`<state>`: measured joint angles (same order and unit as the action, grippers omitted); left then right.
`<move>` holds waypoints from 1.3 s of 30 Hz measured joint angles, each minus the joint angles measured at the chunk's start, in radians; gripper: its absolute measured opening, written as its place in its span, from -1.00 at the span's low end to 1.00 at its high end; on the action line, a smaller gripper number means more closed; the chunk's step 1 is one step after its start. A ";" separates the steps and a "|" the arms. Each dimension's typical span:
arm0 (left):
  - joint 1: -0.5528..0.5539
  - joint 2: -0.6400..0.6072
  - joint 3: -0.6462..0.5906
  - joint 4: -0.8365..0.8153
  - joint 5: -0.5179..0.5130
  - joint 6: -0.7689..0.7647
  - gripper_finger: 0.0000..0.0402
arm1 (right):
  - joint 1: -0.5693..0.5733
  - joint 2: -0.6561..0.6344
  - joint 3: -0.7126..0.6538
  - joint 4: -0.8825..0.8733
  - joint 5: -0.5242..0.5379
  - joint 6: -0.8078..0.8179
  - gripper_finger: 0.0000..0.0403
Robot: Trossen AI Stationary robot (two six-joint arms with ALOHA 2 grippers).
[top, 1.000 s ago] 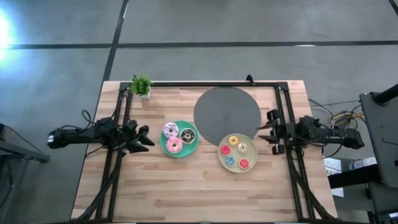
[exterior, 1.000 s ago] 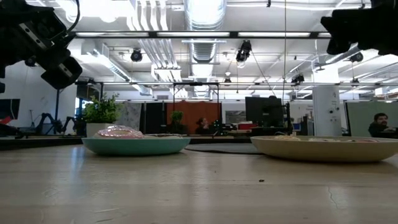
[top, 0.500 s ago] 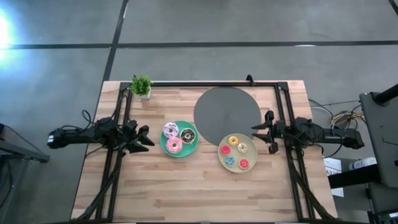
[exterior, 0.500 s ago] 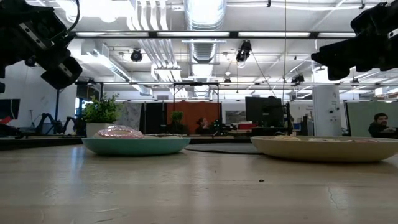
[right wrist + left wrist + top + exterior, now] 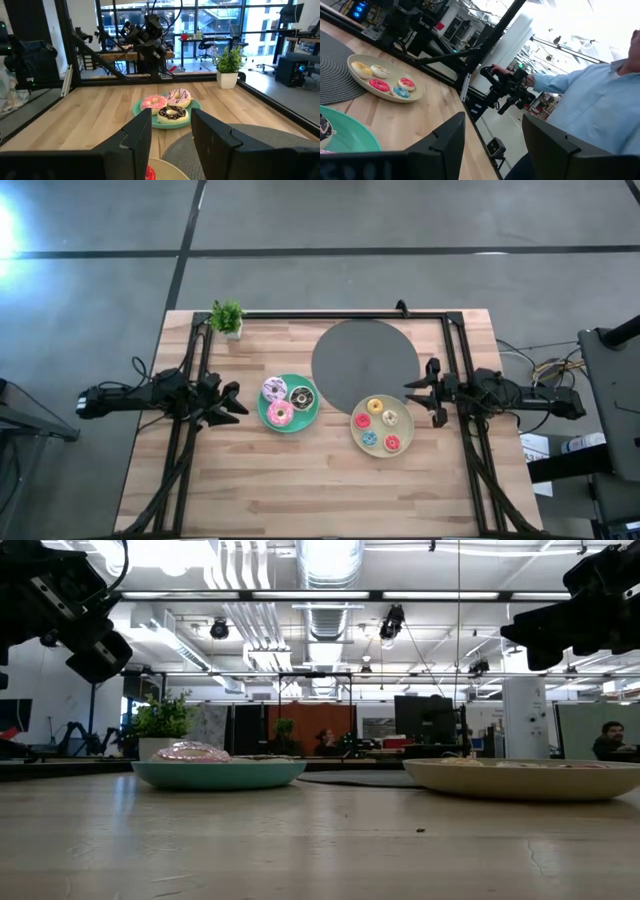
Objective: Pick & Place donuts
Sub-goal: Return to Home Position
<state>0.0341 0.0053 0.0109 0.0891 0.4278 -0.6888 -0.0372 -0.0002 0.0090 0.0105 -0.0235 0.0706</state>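
Donuts (image 5: pixel 279 414) fill teal plate (image 5: pixel 264 420) and yellow plate (image 5: pixel 353 427); grey mat (image 5: pixel 364 360) at 12 o'clock, plant (image 5: pixel 227 315) at 10. Left gripper (image 5: pixel 236 403) at 9 and right gripper (image 5: pixel 415 392) at 3 hang with fingers spread.

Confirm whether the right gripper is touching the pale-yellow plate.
Apart. The low view shows the right gripper hanging high above the pale-yellow plate, with clear background between them.

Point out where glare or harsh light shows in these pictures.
High view: a white glare patch on the floor at the left edge. Low view: bright ceiling lights turn the left arm and right arm into black silhouettes. Left wrist view: the room behind a person's sleeve is washed out white.
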 joint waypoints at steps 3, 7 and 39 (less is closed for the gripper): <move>0.000 0.000 0.000 0.000 0.000 0.000 -0.14 | 0.000 0.000 0.000 0.000 0.000 0.001 -0.37; 0.000 0.000 0.000 0.000 0.000 0.000 -0.14 | 0.000 0.001 0.000 0.000 0.000 -0.002 -0.37; -0.003 -0.005 -0.002 -0.018 0.000 0.067 -0.14 | 0.000 0.014 0.000 0.000 0.000 -0.002 -0.37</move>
<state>0.0315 0.0001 0.0086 0.0711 0.4274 -0.6222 -0.0372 0.0139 0.0093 0.0105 -0.0238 0.0685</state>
